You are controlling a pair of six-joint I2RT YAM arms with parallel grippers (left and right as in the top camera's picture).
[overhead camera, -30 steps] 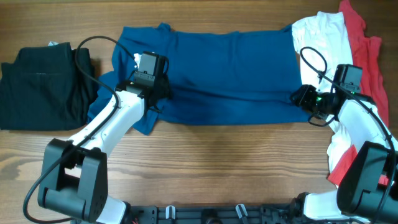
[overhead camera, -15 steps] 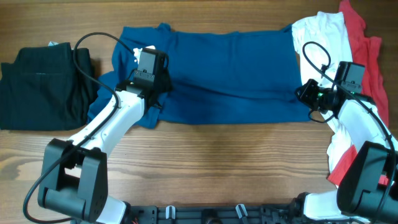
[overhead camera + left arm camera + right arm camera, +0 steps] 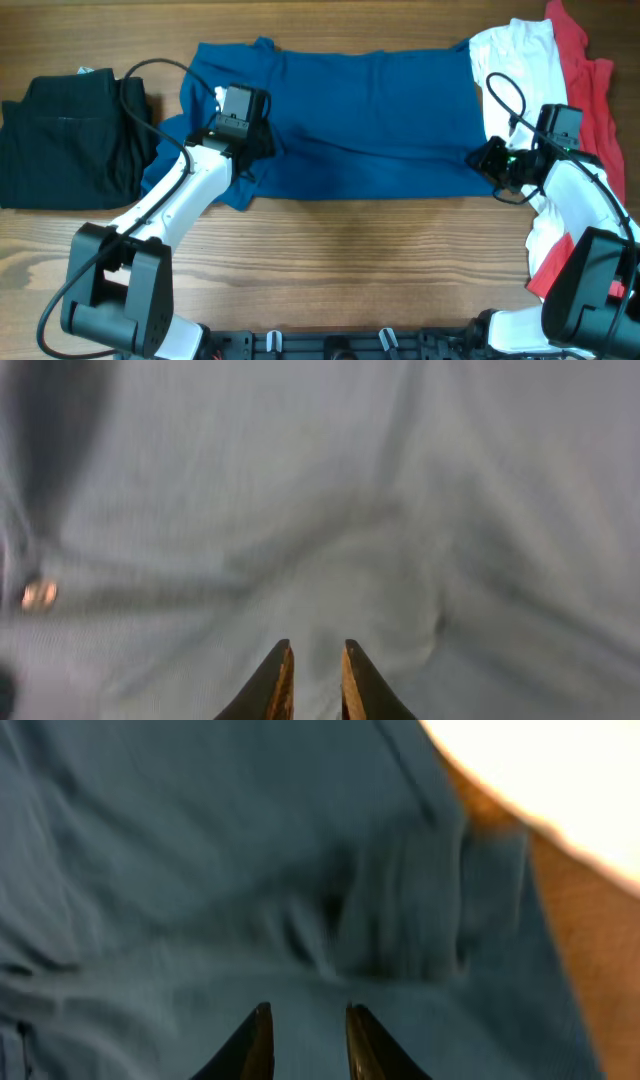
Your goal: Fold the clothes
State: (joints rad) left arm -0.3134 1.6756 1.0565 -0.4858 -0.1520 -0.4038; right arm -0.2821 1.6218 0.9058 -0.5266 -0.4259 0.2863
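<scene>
Overhead, the right gripper (image 3: 490, 160) has dropped back toward the near hem of the large royal-blue short-sleeved cloth shirt (image 3: 370, 120) after sitting a little further up its right edge half a second ago. It is again about where it was a second ago. The left gripper (image 3: 260, 148) has hardly shifted on the shirt's left side. The blue corner flap behind its fingers, under the white forearm, reaches less far onto the wooden table (image 3: 380, 260) than a second ago.

On the left wrist view, the left gripper's (image 3: 317, 652) fingers stand a narrow slit apart, with bunched shirt cloth rising just ahead of the tips. Whether any fold is caught between them cannot be told. On the right wrist view, which is blurred, the right gripper's (image 3: 308, 1012) fingers are also narrowly parted over blue cloth, and a pinch cannot be confirmed there either.

The shirt lies spread flat across the table, ahead of both sets of fingers and between them. A folded black cloth garment (image 3: 65, 140) lies well to the left of the left fingers. A white cloth garment (image 3: 520, 70) touches the shirt's edge just behind the right fingers, and a red cloth garment (image 3: 590, 90) lies beyond it. A looping black cable (image 3: 500, 95) arches over that edge and hides part of it
</scene>
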